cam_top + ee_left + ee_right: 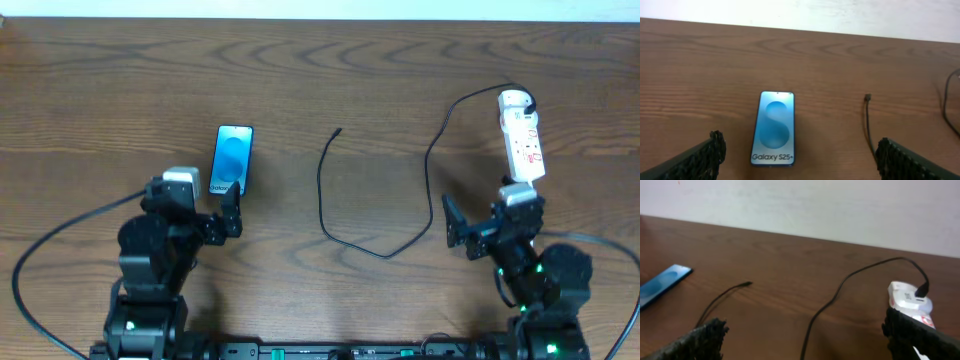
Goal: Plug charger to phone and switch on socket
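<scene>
The phone [232,160] lies flat on the wooden table [340,70], its blue screen up, just ahead of my left gripper [192,205]. In the left wrist view the phone [774,127] sits between the wide-open fingers [705,155], nearer the left one. The charger [430,160] is a thin black cable looping from the far end of the socket [522,138] to a free plug tip [338,131] mid-table. My right gripper [498,215] stands open just in front of the socket [907,297], with the cable [840,287] passing to its left on the table.
Black arm cables [40,270] trail off both bases along the front edge. A pale wall [800,205] rises behind the table's far edge.
</scene>
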Controlling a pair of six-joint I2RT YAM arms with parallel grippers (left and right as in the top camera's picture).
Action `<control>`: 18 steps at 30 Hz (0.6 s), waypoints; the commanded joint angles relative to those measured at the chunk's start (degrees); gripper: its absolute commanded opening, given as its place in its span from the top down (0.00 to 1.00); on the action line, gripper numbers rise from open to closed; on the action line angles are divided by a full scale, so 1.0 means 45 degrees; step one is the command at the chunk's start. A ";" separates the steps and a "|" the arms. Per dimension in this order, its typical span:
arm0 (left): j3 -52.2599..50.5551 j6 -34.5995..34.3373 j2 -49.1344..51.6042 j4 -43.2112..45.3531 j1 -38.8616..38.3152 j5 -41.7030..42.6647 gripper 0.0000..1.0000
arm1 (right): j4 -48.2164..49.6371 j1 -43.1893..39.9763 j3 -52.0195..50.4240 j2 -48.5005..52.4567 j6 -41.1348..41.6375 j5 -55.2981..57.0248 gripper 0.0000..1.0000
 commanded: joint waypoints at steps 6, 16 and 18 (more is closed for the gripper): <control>0.2934 -0.0185 0.2234 -0.1569 -0.0063 0.0899 0.02 | -0.2001 0.0044 0.3337 0.3225 0.0151 -0.0894 0.01; 0.7227 -0.0175 0.6256 -0.4954 0.0374 0.2001 0.02 | -0.4804 0.0044 0.6523 0.6241 0.0146 -0.1438 0.01; 0.8077 -0.0175 0.7164 -0.5659 0.0631 0.2380 0.02 | -0.5328 0.0044 0.7053 0.6737 0.0146 -0.1438 0.01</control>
